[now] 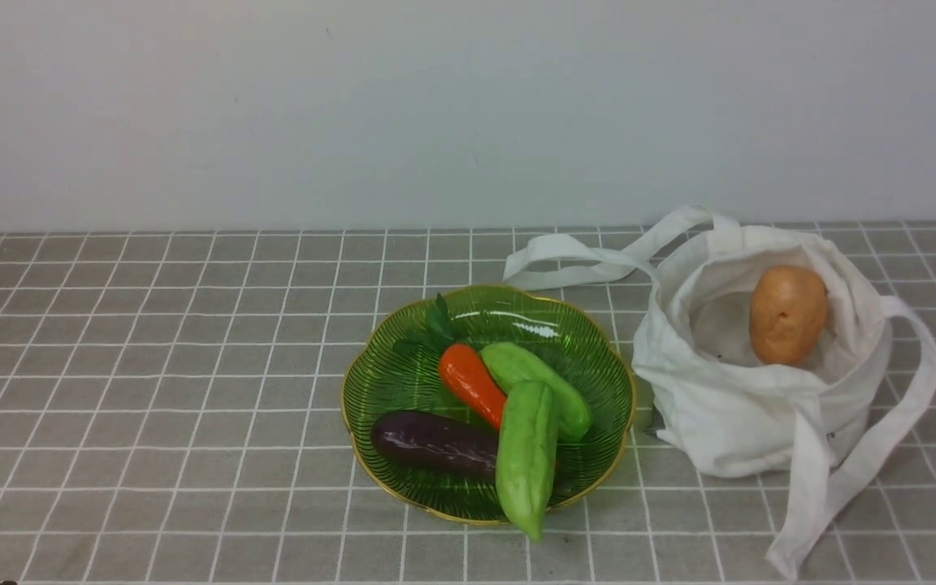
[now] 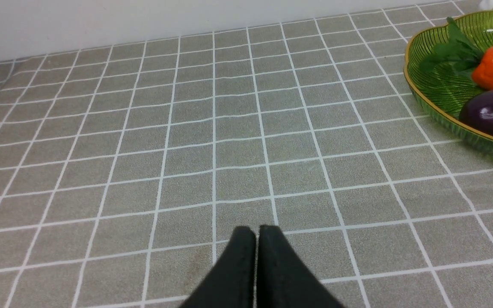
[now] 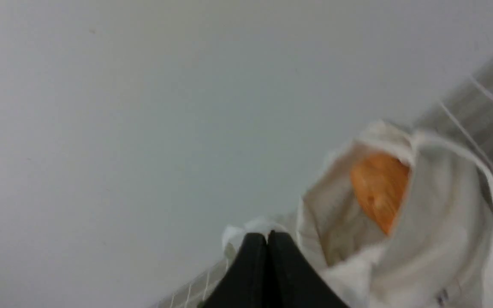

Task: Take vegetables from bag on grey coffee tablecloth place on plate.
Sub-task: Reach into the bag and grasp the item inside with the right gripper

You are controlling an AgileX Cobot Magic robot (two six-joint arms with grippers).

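A tan-orange potato [image 1: 788, 315] stands inside the open white bag [image 1: 760, 422] on the grey coffee tablecloth [image 1: 151, 366], right of the plate [image 1: 362, 382]. The green plate holds an orange carrot [image 1: 472, 382], a purple eggplant [image 1: 434, 443] and two pale green gourds [image 1: 526, 455]. Neither arm shows in the front view. My left gripper [image 2: 256, 230] is shut and empty over bare cloth, with the plate [image 2: 439, 92] off to one side. My right gripper [image 3: 267, 235] is shut with nothing in it; in its blurred view the bag [image 3: 435, 239] and the potato [image 3: 379, 188] lie just beyond its tips.
A plain grey-white wall [image 1: 435, 106] closes off the far edge of the cloth. The bag's long straps [image 1: 858, 487] [image 1: 565, 256] trail toward the front right and behind the plate.
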